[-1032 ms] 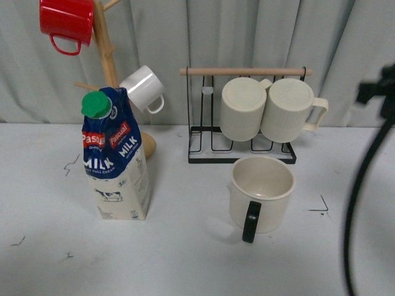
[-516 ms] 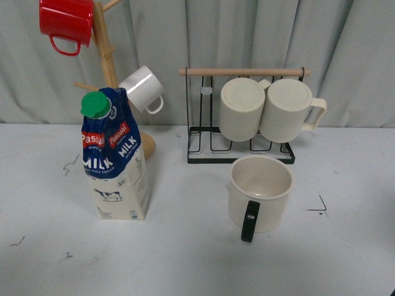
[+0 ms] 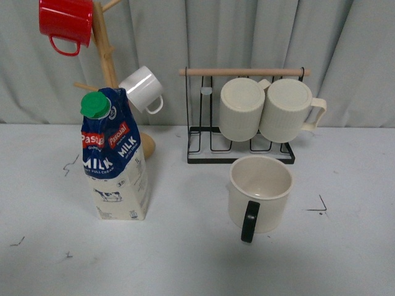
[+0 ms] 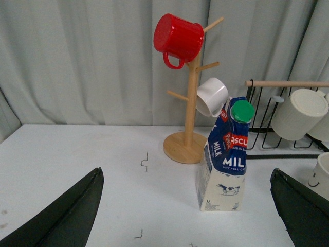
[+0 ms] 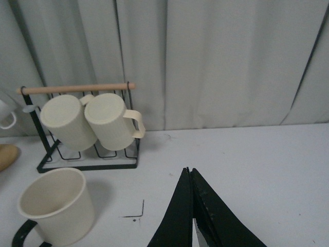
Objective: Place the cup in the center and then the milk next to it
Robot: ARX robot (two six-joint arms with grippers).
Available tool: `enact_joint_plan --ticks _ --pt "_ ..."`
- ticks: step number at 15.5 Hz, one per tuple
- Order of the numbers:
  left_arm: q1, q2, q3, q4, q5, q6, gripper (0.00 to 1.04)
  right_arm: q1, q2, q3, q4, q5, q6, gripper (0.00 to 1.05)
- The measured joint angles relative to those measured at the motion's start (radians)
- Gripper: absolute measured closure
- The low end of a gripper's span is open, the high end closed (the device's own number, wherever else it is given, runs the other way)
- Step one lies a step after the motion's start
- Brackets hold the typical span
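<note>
The cup (image 3: pixel 260 194), a wide cream mug with a black handle facing the front, stands upright on the white table right of centre, just before the wire rack. It also shows in the right wrist view (image 5: pixel 55 207) and at the edge of the left wrist view (image 4: pixel 322 176), where its smiley face shows. The milk (image 3: pixel 115 157), a blue and cream carton with a green cap, stands upright at the left; it also shows in the left wrist view (image 4: pixel 225 157). My left gripper (image 4: pixel 187 206) is open and empty, back from the milk. My right gripper (image 5: pixel 189 172) is shut and empty, off to the cup's right. Neither arm shows in the front view.
A wooden mug tree (image 3: pixel 106 55) behind the milk carries a red mug (image 3: pixel 65 21) and a small white mug (image 3: pixel 143 88). A black wire rack (image 3: pixel 244 151) with a wooden bar holds two ribbed cream mugs (image 3: pixel 242 108). Grey curtains close the back.
The right arm and its cable, seen at the right edge a second ago, have gone from the front view. The cup and milk have not moved.
</note>
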State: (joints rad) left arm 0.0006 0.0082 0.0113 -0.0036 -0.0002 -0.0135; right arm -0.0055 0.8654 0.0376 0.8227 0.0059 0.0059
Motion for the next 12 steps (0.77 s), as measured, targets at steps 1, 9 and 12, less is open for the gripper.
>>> enact_joint_plan --ticks 1,9,12 --pt "0.0 0.0 0.0 0.0 0.0 0.0 0.07 0.001 -0.04 -0.002 -0.033 -0.003 0.0 1.03" --pt "0.0 0.0 0.0 0.0 0.0 0.0 0.07 0.001 -0.414 -0.026 -0.373 -0.003 0.0 1.03" --pt "0.0 0.0 0.0 0.0 0.0 0.0 0.07 0.001 -0.46 -0.026 -0.417 -0.003 0.0 1.03"
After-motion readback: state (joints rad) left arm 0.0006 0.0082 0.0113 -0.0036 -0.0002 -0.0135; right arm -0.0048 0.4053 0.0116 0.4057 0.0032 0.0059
